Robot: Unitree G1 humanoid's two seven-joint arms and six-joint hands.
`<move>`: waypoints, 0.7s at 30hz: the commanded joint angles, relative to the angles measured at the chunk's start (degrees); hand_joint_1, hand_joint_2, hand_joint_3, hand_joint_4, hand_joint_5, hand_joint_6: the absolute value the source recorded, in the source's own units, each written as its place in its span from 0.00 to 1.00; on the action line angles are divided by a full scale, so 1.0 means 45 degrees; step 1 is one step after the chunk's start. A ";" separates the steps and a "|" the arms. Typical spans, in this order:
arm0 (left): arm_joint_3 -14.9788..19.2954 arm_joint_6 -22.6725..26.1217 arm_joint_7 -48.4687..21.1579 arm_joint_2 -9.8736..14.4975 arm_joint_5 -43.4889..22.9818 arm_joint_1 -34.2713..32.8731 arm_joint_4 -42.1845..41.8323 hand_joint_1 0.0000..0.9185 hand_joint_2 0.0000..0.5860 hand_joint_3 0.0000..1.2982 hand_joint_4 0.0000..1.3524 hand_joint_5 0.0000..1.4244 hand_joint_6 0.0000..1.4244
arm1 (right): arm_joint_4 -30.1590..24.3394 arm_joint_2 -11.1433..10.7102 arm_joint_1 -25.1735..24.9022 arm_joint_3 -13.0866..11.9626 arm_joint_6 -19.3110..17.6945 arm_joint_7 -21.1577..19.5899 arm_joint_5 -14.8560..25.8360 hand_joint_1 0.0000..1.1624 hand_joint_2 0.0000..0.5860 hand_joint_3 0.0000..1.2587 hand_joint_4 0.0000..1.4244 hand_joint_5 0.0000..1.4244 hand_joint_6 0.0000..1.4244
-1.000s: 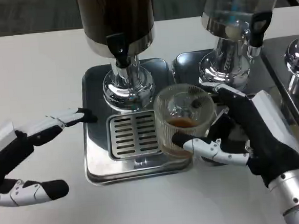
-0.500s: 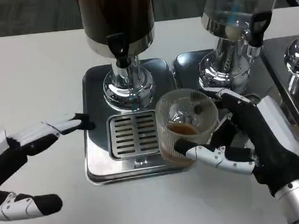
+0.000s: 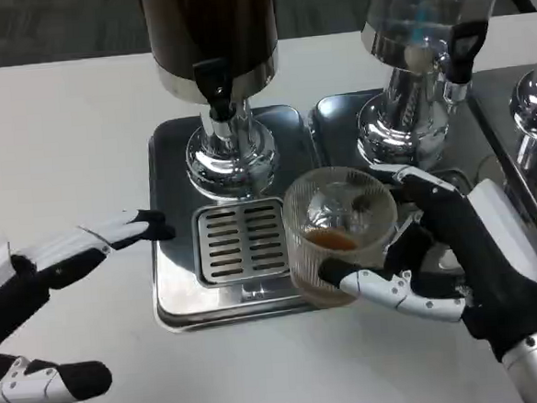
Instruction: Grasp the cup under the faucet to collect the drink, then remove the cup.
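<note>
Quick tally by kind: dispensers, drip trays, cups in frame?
Dispensers: 3 (dark drink dispenser, clear dispenser, chrome dispenser base at right edge)
Drip trays: 3 (left drip tray, middle drip tray, right drip tray)
Cups: 1 (ribbed cup, held by right hand)
Total: 7

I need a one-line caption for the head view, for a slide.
Right hand holds the ribbed cup with a little brown drink beside the drip tray; left hand waits open.
</note>
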 commanded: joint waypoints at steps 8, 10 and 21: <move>0.0099 0.0201 -0.0013 0.0221 -0.0229 0.0362 -0.0367 0.00 0.15 0.15 0.07 0.07 0.14 | -0.0504 0.0091 -0.0133 -0.0160 -0.0062 0.0038 0.0235 0.68 0.34 0.51 0.53 0.63 0.65; 0.0132 0.0210 -0.0007 0.0221 -0.0241 0.0393 -0.0366 0.00 0.15 0.15 0.07 0.07 0.14 | -0.0463 0.0095 -0.0159 -0.0170 -0.0087 0.0040 0.0255 0.68 0.34 0.51 0.53 0.63 0.65; 0.0214 0.0214 -0.0012 0.0216 -0.0218 0.0398 -0.0313 0.00 0.15 0.15 0.07 0.07 0.14 | -0.0358 0.0081 -0.0263 -0.0165 -0.0118 0.0009 0.0295 0.68 0.34 0.52 0.53 0.64 0.66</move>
